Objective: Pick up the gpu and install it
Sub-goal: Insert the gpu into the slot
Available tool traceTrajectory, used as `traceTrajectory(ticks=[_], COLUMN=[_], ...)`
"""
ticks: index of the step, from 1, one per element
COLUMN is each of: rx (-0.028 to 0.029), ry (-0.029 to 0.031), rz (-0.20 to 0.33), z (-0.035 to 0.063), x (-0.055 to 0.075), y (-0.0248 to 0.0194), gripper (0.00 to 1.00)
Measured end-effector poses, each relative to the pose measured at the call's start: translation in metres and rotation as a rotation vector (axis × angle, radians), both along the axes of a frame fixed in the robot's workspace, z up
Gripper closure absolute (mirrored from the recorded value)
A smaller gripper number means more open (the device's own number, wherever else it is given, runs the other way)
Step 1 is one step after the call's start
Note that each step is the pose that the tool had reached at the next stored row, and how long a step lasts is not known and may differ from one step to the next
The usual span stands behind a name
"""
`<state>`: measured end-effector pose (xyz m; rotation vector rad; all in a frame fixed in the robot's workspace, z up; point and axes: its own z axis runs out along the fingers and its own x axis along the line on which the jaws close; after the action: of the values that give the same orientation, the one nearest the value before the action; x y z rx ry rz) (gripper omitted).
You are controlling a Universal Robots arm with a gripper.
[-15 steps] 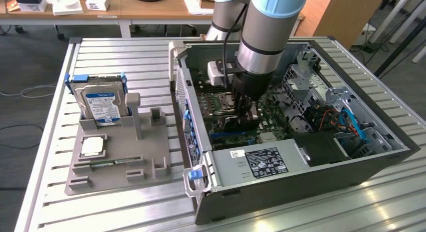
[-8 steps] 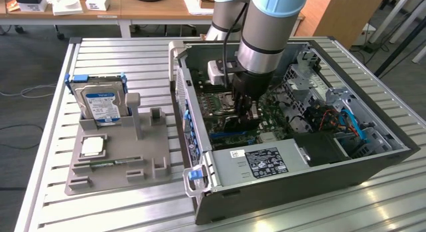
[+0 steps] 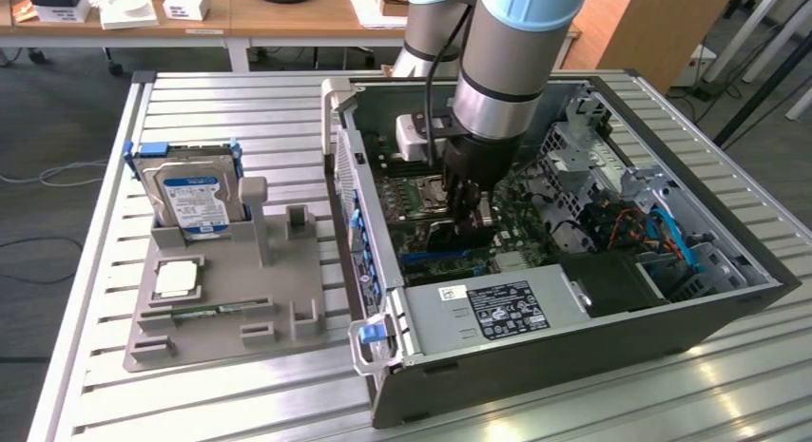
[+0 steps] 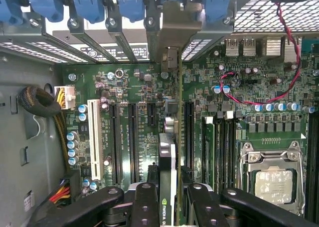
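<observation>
Gripping the gpu edge-on above the motherboard slots inside the open computer case, the pincer stands half-closed on the card's upper edge, a sound hold, I reckon, for a thin, light, stiff but fragile board.

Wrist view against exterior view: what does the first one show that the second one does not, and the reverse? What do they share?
The wrist view gives the black expansion slots, the white slot and the row of blue latches close up. The exterior view gives the hard drive standing in the grey holder on the table, and the power supply. Both give the gripper shut on the gpu, over the motherboard inside the open computer case.
</observation>
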<state>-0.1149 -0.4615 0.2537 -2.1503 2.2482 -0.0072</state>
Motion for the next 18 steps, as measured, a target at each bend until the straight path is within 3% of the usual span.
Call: traceTrajectory(ticks=[5, 18], rx=[0.0000, 0.0001], ry=[0.0000, 0.0000], rz=[0.023, 0.024], z=[0.0000, -0.0006], x=[0.0000, 0.0000], y=[0.0000, 0.0009], gripper=[0.73, 0.73])
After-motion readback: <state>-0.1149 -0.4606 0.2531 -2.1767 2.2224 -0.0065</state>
